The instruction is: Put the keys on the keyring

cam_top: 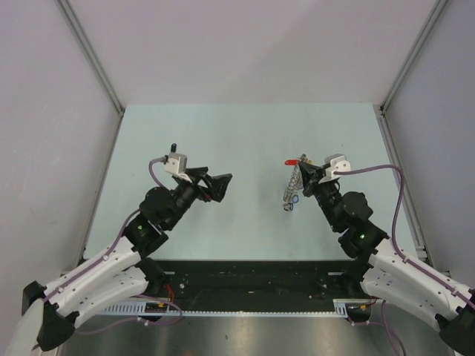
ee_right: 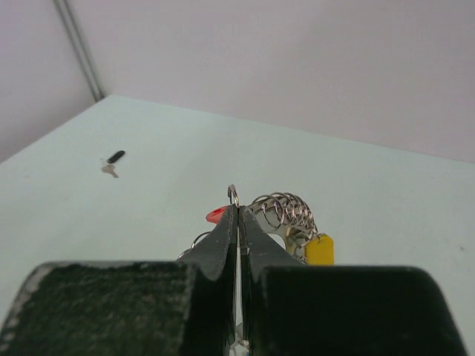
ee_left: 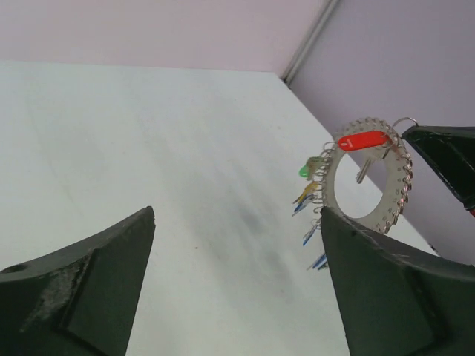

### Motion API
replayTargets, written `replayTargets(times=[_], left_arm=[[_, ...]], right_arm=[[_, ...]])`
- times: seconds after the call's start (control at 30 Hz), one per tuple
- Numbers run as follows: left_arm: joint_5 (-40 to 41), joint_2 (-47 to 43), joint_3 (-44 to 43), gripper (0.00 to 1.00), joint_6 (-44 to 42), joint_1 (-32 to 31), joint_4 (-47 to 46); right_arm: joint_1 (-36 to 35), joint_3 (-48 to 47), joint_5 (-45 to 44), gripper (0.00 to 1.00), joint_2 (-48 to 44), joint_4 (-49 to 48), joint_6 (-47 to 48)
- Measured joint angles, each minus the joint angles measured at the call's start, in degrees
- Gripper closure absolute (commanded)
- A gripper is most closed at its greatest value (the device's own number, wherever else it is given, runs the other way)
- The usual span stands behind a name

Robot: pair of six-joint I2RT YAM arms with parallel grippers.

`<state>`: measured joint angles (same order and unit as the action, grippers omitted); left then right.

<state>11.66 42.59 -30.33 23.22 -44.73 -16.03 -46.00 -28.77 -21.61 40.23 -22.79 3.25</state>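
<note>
Right gripper (ee_right: 237,222) is pinched shut on the keyring (ee_left: 401,189) rim and holds it up over the table (cam_top: 245,133), right of centre. The ring stands on edge with its flat face toward my left gripper (cam_top: 220,185), which is wide open, holds nothing and sits well apart. The small keys (ee_left: 312,194) hang off the ring as a fringe. The red key (ee_left: 364,140) lies roughly level across the ring's top; I can't tell if it's threaded. A dark-headed key (cam_top: 174,147) lies loose on the table beyond the left gripper.
</note>
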Motion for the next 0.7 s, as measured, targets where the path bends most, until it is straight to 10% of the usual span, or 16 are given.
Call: replayTargets(times=[0.7], left_arm=[[-16.50, -1.11, -9.33, 0.00, -7.52, 25.92, 30.71]], right_arm=[[25.73, -14.38, 17.35, 1.00, 30.56, -1.03, -5.18]])
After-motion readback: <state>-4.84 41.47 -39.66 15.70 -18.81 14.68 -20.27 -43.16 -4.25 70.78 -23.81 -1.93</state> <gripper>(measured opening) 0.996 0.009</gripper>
